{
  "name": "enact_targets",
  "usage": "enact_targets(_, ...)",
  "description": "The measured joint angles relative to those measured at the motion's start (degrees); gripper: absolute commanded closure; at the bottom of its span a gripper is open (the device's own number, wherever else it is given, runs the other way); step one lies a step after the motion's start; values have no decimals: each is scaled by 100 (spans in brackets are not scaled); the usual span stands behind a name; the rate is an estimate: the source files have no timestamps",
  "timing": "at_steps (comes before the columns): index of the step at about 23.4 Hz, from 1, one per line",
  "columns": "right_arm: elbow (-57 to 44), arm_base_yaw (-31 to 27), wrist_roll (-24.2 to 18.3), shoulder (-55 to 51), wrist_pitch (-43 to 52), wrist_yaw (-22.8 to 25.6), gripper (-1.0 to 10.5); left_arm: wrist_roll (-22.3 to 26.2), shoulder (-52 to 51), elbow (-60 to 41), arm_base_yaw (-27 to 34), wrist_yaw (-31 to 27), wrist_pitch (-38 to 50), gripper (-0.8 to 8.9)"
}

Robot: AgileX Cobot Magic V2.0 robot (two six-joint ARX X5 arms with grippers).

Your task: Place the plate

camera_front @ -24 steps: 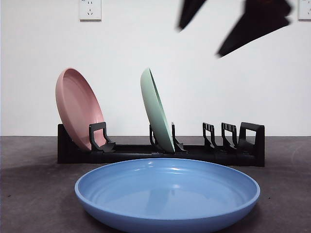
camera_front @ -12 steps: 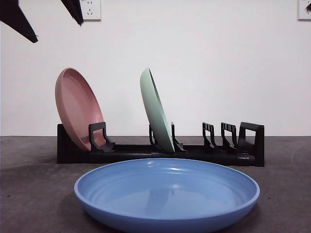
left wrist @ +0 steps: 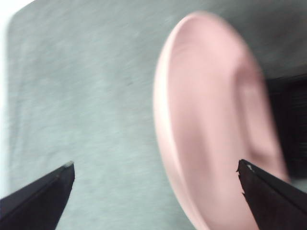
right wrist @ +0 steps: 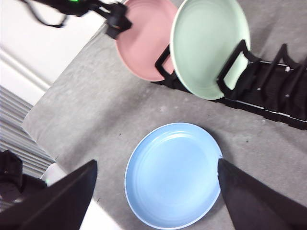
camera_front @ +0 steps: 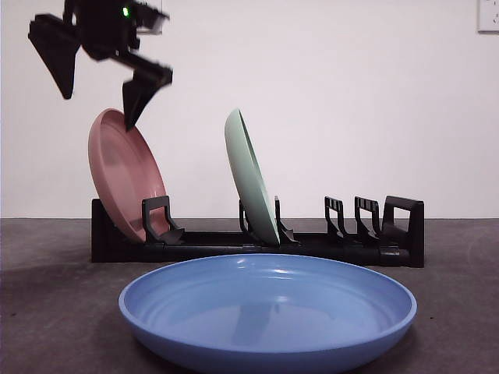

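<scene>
A blue plate (camera_front: 269, 304) lies flat on the table in front of the black rack (camera_front: 312, 245). In the rack, a pink plate (camera_front: 125, 175) leans at the left end and a green plate (camera_front: 249, 175) stands near the middle. My left gripper (camera_front: 99, 113) hangs open just above the pink plate's top rim, holding nothing. Its wrist view shows the pink plate (left wrist: 211, 134) between the spread jaws of the left gripper (left wrist: 154, 165). My right gripper (right wrist: 157, 163) is open, high above the blue plate (right wrist: 172, 175).
Several free slots remain at the rack's right end (right wrist: 273, 91). The right wrist view also takes in the pink plate (right wrist: 144, 43), the green plate (right wrist: 208, 45) and the left arm (right wrist: 117, 24). Grey table edges lie nearby.
The dark arm at the top right has left the front view. My left gripper came in at the top left and dropped to just above the pink plate. The plates have not moved.
</scene>
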Motion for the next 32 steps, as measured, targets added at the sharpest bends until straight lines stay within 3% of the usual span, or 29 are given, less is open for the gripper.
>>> enact_targets(5,0,140,2,0,0,2,546,0,289,0,-13,-387,114,384)
enact_targets(9,0,214,0,0,2,2,546,0,293,4,-77,-599,321,390)
enact_targets(16,0,219,0,0,2,2,546,0,293,2,-267,-610,387,574)
enact_targets(29,0,326,0,0,2,2,546,2,293,2,-293,-758,348,602)
enact_targets(32,0,326,2,0,2,2,546,0,293,2,-293,-758,289,672)
